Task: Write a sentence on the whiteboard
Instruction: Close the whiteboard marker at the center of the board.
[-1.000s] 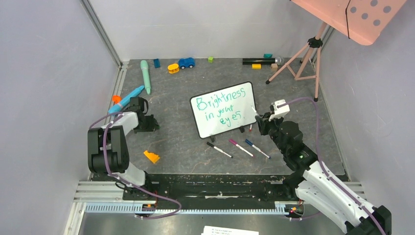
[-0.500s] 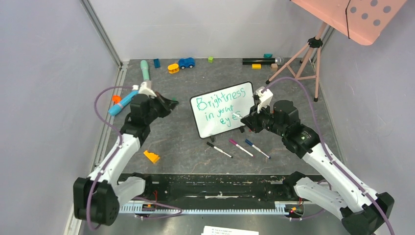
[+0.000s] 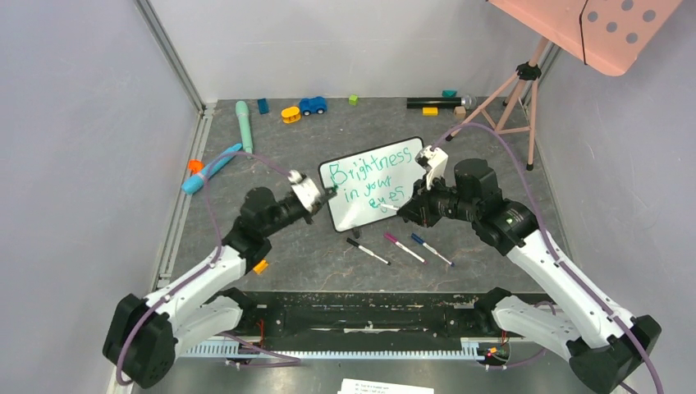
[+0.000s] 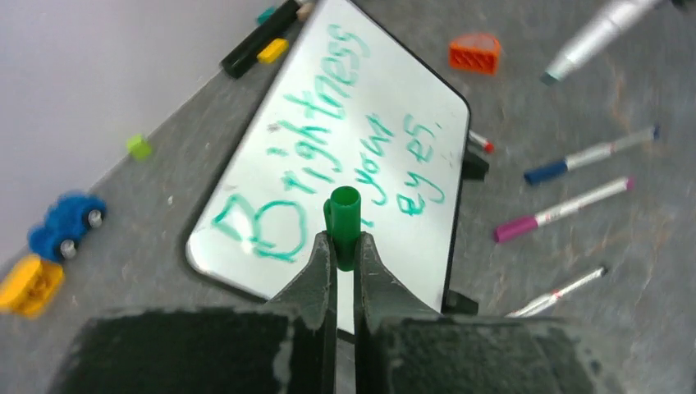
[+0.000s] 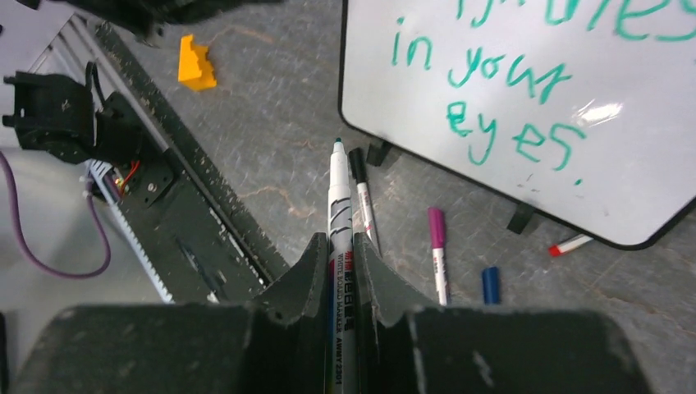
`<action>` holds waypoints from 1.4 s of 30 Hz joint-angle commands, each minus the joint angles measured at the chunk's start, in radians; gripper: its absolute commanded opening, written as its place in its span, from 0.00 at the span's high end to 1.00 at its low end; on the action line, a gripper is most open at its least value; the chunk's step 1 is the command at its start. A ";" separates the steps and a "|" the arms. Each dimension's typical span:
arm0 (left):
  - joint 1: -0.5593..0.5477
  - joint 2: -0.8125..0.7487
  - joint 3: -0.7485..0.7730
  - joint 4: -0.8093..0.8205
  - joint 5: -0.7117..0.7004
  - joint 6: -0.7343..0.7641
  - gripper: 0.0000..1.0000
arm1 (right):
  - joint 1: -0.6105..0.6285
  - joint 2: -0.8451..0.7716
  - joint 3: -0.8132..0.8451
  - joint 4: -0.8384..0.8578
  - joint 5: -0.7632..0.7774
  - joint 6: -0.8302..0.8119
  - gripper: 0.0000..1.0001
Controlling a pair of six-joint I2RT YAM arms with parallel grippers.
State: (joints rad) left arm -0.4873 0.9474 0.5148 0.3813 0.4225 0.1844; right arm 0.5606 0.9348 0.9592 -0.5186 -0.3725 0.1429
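The whiteboard [image 3: 361, 197] stands tilted mid-table, with the teal sentence [image 3: 369, 182] "Brightness in your eyes" in three lines. It shows in the left wrist view [image 4: 279, 205] and the right wrist view [image 5: 509, 98] too. My left gripper [image 3: 327, 195] is at the board's left edge, shut on a green marker cap [image 4: 343, 215]. My right gripper [image 3: 400, 209] is at the board's lower right, shut on an uncapped white marker [image 5: 339, 205] with its teal tip pointing left across the board.
Black [image 3: 368, 251], magenta [image 3: 405, 247] and blue [image 3: 431, 249] markers lie in front of the board. An orange block [image 3: 261, 266] lies by the left arm. Toys line the back edge. A tripod [image 3: 501, 94] with a pink dotted panel [image 3: 607, 29] stands at the back right.
My left arm swung from the far left to the board's left edge. My right gripper moved from the board's right edge to its lower right corner, turning the marker to the left.
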 commanded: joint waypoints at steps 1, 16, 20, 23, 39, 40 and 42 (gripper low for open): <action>-0.172 0.048 -0.120 0.188 -0.060 0.567 0.98 | -0.001 0.041 0.057 -0.036 -0.122 0.009 1.00; -0.340 -0.046 -0.382 0.363 -0.161 0.592 0.98 | 0.113 0.188 0.147 -0.121 -0.076 0.034 1.00; -0.352 -0.025 -0.369 0.349 -0.177 0.605 0.98 | 0.188 0.213 0.153 -0.084 -0.012 0.065 1.00; -0.351 -0.024 -0.361 0.329 -0.179 0.607 0.98 | 0.215 0.225 0.157 -0.072 0.047 0.081 1.00; -0.351 -0.014 -0.345 0.304 -0.192 0.593 0.98 | 0.256 0.280 0.133 0.017 0.038 0.096 1.00; -0.352 -0.014 -0.345 0.304 -0.192 0.594 0.98 | 0.258 0.284 0.132 0.018 0.038 0.095 1.00; -0.352 -0.014 -0.345 0.306 -0.192 0.594 0.98 | 0.262 0.293 0.135 0.018 0.038 0.095 1.00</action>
State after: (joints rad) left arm -0.8337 0.9356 0.1379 0.6659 0.2367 0.7490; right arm 0.8104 1.2160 1.0695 -0.5446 -0.3340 0.2287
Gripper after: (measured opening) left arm 0.054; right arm 0.131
